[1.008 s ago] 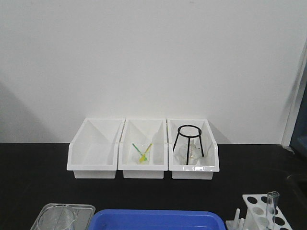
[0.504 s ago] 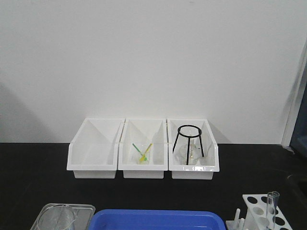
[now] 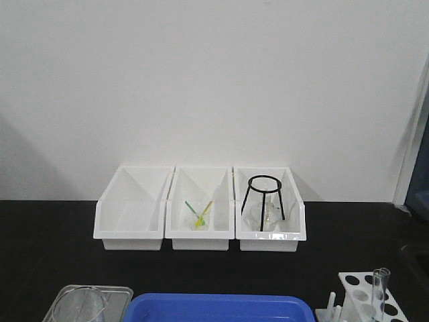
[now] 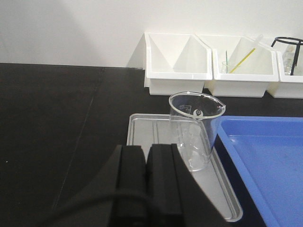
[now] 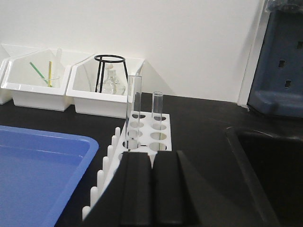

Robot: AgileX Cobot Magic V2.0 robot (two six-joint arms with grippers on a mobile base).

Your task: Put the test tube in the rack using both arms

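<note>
The white rack (image 5: 163,128) stands on the black table just beyond my right gripper (image 5: 152,157), which is shut and empty. Two slim clear test tubes stand upright in its holes: a taller-looking one (image 5: 133,106) nearer me and another (image 5: 157,109) further back. In the front view the rack (image 3: 355,285) sits at the bottom right with a tube (image 3: 380,290) standing in it. My left gripper (image 4: 146,150) is shut and empty, just short of a clear glass beaker (image 4: 194,127). Neither gripper shows in the front view.
The beaker stands on a metal tray (image 4: 142,130) at the left. A blue tray (image 3: 221,310) lies in the middle front. Three white bins (image 3: 131,211) line the wall; one holds a black tripod stand (image 3: 263,201). A dark sink (image 5: 270,175) lies right of the rack.
</note>
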